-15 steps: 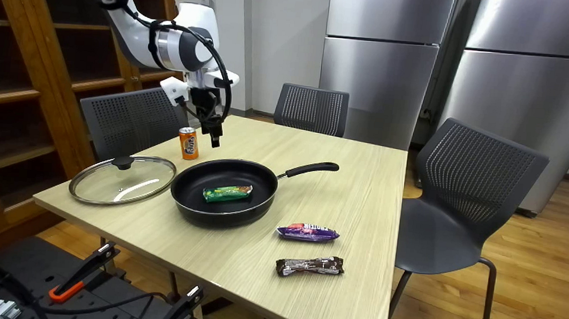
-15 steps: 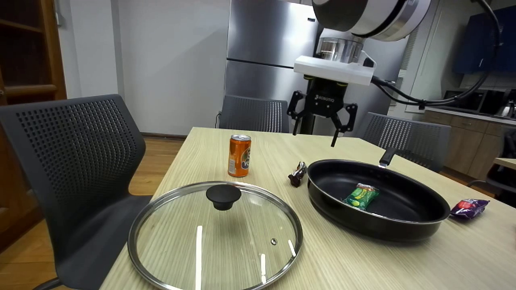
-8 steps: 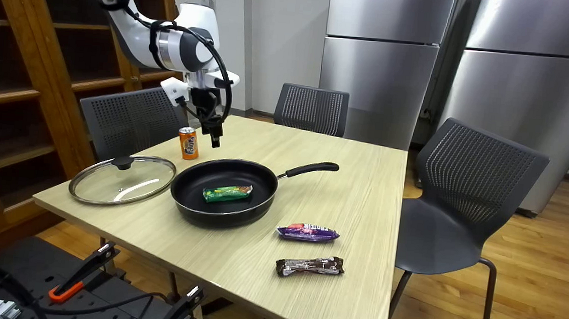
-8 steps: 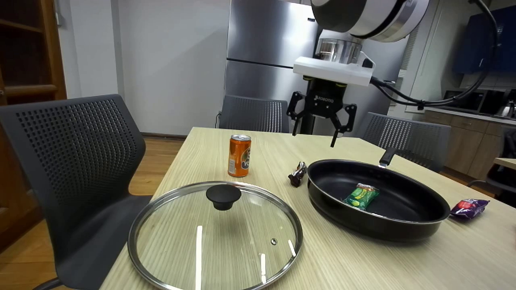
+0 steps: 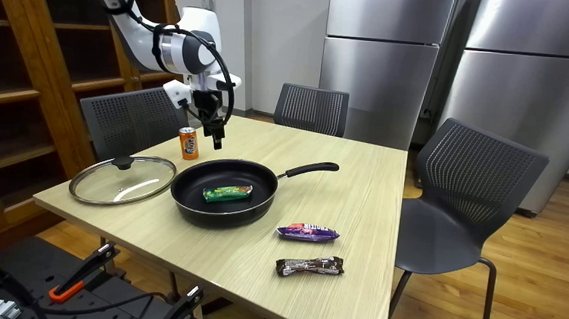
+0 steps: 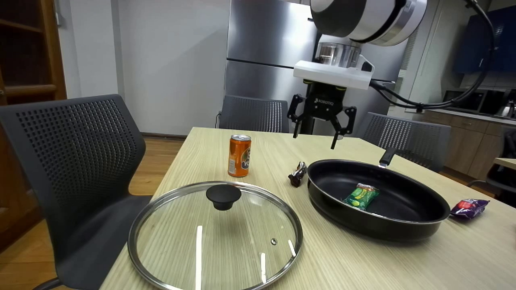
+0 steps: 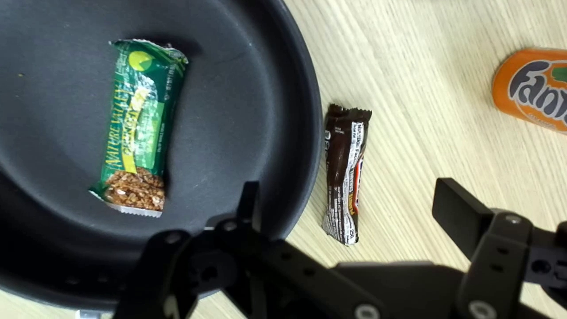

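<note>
My gripper (image 6: pixel 314 141) is open and empty, pointing down above the table in both exterior views, behind the pan (image 5: pixel 218 144). In the wrist view its two fingers (image 7: pixel 347 199) stand wide apart. A dark brown wrapped bar (image 7: pixel 343 177) lies on the table beyond and between them, beside the black frying pan (image 7: pixel 290 133). That bar also shows in an exterior view (image 6: pixel 297 174) and is hidden behind the pan in an exterior view. A green granola bar (image 7: pixel 137 119) lies inside the pan. An orange Fanta can (image 7: pixel 538 91) stands upright nearby.
A glass lid (image 6: pixel 177 245) with a black knob (image 6: pixel 223 196) lies flat beside the pan. A purple wrapped bar (image 5: pixel 308 232) and another brown bar (image 5: pixel 310 266) lie on the table. The pan handle (image 5: pixel 312 169) sticks out. Chairs (image 5: pixel 457 201) stand around the table.
My gripper has come down slightly, staying open. The pan, lid, can and bars have not moved.
</note>
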You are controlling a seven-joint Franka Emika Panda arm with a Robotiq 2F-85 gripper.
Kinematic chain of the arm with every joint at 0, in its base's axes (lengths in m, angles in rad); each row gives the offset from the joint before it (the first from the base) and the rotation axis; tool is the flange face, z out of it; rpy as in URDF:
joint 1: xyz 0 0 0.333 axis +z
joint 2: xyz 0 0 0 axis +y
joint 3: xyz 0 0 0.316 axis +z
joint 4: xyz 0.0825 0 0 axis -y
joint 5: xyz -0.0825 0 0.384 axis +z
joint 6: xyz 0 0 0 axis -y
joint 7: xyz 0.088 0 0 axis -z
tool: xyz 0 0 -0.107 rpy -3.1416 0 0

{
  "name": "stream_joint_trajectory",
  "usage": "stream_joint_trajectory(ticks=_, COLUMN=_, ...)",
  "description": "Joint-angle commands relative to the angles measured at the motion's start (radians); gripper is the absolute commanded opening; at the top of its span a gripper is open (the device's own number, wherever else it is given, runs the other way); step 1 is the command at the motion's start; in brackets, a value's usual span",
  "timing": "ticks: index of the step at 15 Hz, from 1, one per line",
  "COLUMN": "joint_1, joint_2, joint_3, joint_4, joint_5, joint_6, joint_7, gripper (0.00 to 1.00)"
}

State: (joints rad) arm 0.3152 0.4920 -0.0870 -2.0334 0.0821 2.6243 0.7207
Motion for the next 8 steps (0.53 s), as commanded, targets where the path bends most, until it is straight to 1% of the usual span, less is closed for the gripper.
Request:
stream_joint_trajectory(ticks=1, joint_1=-0.028, joint_2=0.055, joint_3=0.003, joint_4=0.098, joint_5=-0.031, joint_6=-0.06, joint_7=0.0, gripper=1.0)
stream_joint_trajectory(ticks=4, joint_1=-0.042, joint_2=0.109, joint_3=0.001, joint_4=0.182, joint_5=-0.034, joint_6=-0.106, joint_7=-0.005, gripper=1.0)
stream_joint_trajectory(ticks=5, joint_1=-0.025, joint_2=0.106, joint_3=0.001, joint_4=0.181, joint_5=-0.04, joint_6=-0.115, joint_7=0.016, gripper=1.0)
stream_joint_trajectory(ticks=8, joint_1=-0.023, joint_2=0.145, joint_3=0.008, joint_4=0.242, joint_5=-0.04, joint_6=-0.161, joint_7=0.013, gripper=1.0)
